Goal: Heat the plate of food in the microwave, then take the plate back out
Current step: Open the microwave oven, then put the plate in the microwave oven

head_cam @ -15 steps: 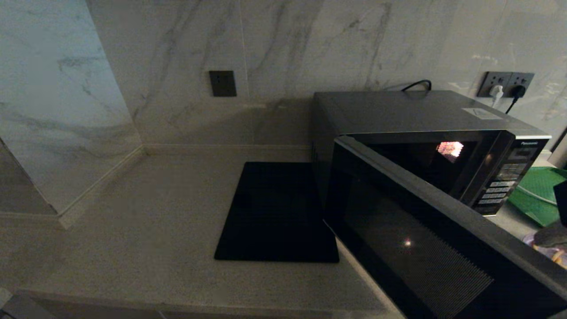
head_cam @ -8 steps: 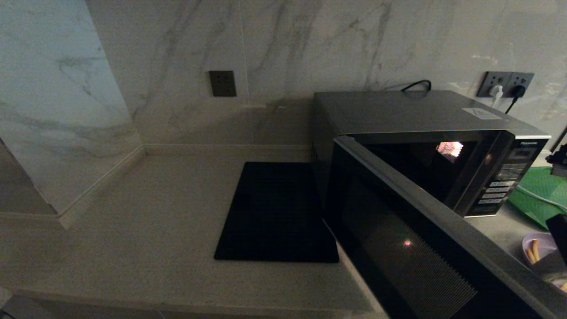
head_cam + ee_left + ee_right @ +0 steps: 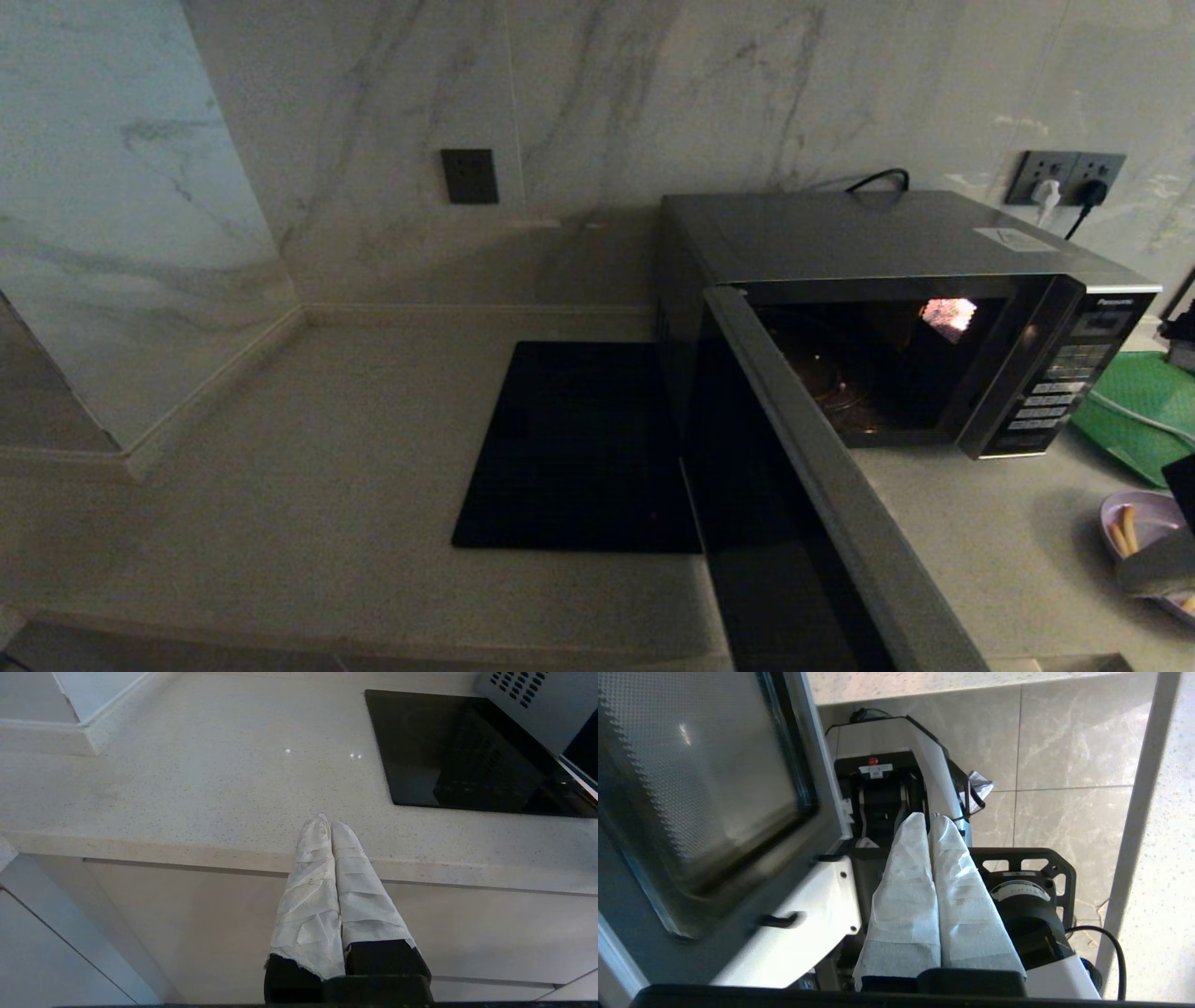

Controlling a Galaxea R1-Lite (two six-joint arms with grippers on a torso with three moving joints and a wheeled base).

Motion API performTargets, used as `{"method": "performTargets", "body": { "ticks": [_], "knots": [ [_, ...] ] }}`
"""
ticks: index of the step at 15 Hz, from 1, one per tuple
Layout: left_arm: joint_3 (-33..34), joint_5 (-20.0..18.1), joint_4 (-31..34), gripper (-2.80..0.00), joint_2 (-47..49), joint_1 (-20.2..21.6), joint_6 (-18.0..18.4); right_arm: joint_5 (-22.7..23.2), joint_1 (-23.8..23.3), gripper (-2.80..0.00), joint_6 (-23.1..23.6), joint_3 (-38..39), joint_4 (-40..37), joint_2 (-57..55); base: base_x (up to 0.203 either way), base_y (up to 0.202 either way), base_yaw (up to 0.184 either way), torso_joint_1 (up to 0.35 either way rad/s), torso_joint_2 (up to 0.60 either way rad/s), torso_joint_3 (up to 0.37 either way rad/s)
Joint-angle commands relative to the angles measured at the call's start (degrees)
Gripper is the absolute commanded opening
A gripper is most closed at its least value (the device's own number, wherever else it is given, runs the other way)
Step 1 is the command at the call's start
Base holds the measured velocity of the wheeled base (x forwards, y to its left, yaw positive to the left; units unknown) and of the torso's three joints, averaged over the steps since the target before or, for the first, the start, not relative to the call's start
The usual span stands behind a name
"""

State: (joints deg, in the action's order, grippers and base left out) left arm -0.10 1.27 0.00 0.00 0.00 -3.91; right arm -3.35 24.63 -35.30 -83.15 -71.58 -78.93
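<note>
Head view: the boxy silver-grey microwave [image 3: 896, 280] with its black button panel stands at the right rear of the pale speckled stone tabletop [image 3: 308, 467]; its dark glass door [image 3: 803, 504] is swung wide towards the front edge, and the lit cavity holds only the glass turntable.
Plate of food: the small round pale lilac-pink plate with orange-yellow fries [image 3: 1134, 532] sits on the tabletop near the front right corner, right of the door and in front of the green tray [image 3: 1134, 401], partly behind a grey piece of the right arm.
Right gripper: the right gripper [image 3: 930, 820] has its white-wrapped fingers pressed together on nothing, beside the free edge of the door and pointing back towards the robot's own base and the tiled floor.
Left gripper: the left gripper [image 3: 327, 822], fingers also pressed together and empty, hangs parked just off the front edge, well left of the flat black square mat [image 3: 579, 448].
Key relation: the plate lies on the right arm's side and away from where its fingers now point; that arm is much nearer.
Judged next move: turn the right gripper round to the plate, spread the fingers, take the rim, and carry it leftwards and back into the cavity.
</note>
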Motion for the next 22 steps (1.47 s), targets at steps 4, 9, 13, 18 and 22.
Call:
{"method": "performTargets", "body": {
  "ticks": [4,9,13,18,22],
  "knots": [
    [0.0,0.0,0.0,-2.80,0.0,0.0,0.0,-2.7,2.6,-2.80,-3.4,-1.0,4.0,0.5,0.000,0.000,0.000,0.000,0.00,0.000],
    [0.0,0.0,0.0,-2.80,0.0,0.0,0.0,-2.5,6.5,-2.80,-3.5,0.8,4.0,0.4,0.000,0.000,0.000,0.000,0.00,0.000],
    [0.0,0.0,0.0,-2.80,0.0,0.0,0.0,-2.5,8.6,-2.80,-3.5,1.3,4.0,1.4,0.000,0.000,0.000,0.000,0.00,0.000],
    [0.0,0.0,0.0,-2.80,0.0,0.0,0.0,-10.7,9.1,-2.80,-7.3,2.6,7.6,2.1,0.000,0.000,0.000,0.000,0.00,0.000],
    [0.0,0.0,0.0,-2.80,0.0,0.0,0.0,-26.2,-1.3,-2.80,-7.9,9.0,11.5,5.5,0.000,0.000,0.000,0.000,0.00,0.000]
  ]
}}
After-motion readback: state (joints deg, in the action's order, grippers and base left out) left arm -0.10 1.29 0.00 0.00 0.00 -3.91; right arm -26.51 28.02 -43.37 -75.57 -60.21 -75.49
